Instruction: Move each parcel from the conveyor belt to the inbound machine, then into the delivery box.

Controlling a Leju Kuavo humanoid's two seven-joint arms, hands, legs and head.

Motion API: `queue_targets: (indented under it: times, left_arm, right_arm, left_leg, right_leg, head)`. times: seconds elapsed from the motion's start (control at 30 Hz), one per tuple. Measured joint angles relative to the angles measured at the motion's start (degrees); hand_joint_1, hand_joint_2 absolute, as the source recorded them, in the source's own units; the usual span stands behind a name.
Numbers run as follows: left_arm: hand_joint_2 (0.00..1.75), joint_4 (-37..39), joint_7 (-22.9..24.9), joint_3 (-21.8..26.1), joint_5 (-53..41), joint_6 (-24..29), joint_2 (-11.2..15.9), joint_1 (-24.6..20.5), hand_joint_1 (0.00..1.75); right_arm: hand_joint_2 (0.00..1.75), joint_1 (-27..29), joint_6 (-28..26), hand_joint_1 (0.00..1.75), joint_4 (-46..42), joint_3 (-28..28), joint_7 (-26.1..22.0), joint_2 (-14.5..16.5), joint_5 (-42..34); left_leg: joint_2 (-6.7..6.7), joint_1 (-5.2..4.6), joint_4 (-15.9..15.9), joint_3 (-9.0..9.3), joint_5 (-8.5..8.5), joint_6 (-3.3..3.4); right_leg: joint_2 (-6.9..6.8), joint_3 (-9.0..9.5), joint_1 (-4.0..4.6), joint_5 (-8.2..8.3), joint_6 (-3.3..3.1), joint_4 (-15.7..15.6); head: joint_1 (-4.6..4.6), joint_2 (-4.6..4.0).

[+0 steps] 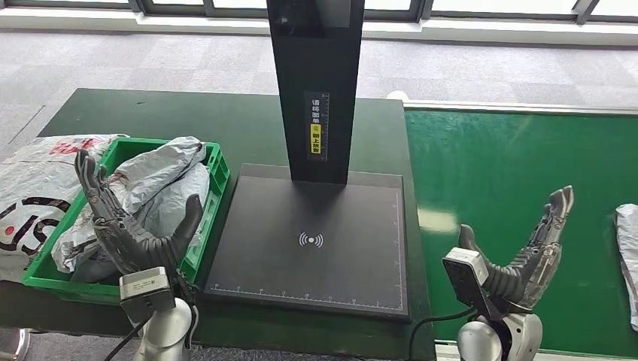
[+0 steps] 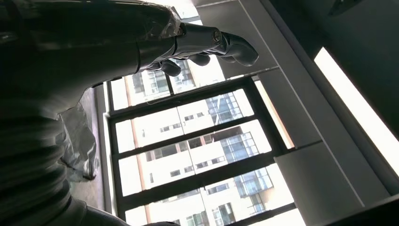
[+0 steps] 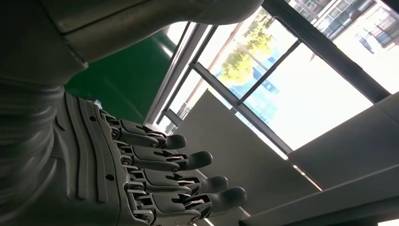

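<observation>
From the head view I see my left hand (image 1: 128, 226) raised over the near edge of the green delivery box (image 1: 214, 203), upright, fingers spread and holding nothing. The box sits at the left end of the dark green table (image 1: 188, 120) and is heaped with grey parcels (image 1: 162, 180); 1 more white and grey parcel with red and black print (image 1: 37, 188) lies against the box's left side, drooping off the table. Just right of the box stands the inbound machine (image 1: 316, 233), a flat black plate with a wireless symbol, bare on top, and a black post rising from its far edge with a yellow label. My right hand (image 1: 527, 252) hovers above the near part of the green conveyor belt (image 1: 511, 165), fingers apart and stretched upward, empty. Another grey parcel (image 1: 628, 248) rests on the belt at the right edge of the picture, well apart from that hand.

In the left wrist view I see my left hand (image 2: 141, 42) in shadow, its fingers (image 2: 226, 44) loosely curved with nothing between them, against tall windows (image 2: 188, 141). A bit of grey parcel wrap (image 2: 80, 136) shows beside the wrist.

In the right wrist view my right hand (image 3: 94, 165) has its fingers (image 3: 188, 160) extended, slightly separated, gripping nothing, with a strip of green belt (image 3: 122, 80) and windows (image 3: 291, 84) behind.
</observation>
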Motion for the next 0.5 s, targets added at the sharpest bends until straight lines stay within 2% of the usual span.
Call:
queue_targets:
  times: [0.27, 0.5]
  left_arm:
    - [1.75, 0.4, 0.2, -4.9, 1.1, -2.9, 0.4, 1.3, 0.0]
    - [1.75, 0.9, 1.3, -7.2, 4.0, -8.9, 0.9, 2.3, 0.0]
  right_arm:
    - [1.75, -0.6, 0.0, 0.0, 2.2, -0.4, -0.5, 0.0, -0.9]
    - [1.75, -0.3, 0.0, 0.0, 2.5, 2.6, -5.1, 0.2, -11.0]
  left_leg:
    - [-0.01, -0.02, 0.0, 0.01, 0.0, 0.0]
    - [0.08, -0.01, 0.0, 0.04, 0.0, 0.0]
  right_leg:
    - [0.0, 0.0, -0.01, 0.0, 0.0, 0.0]
    - [0.1, -0.03, -0.01, 0.0, 0.0, 0.0]
  head:
    - [0.0, 0.0]
    - [0.0, 0.0]
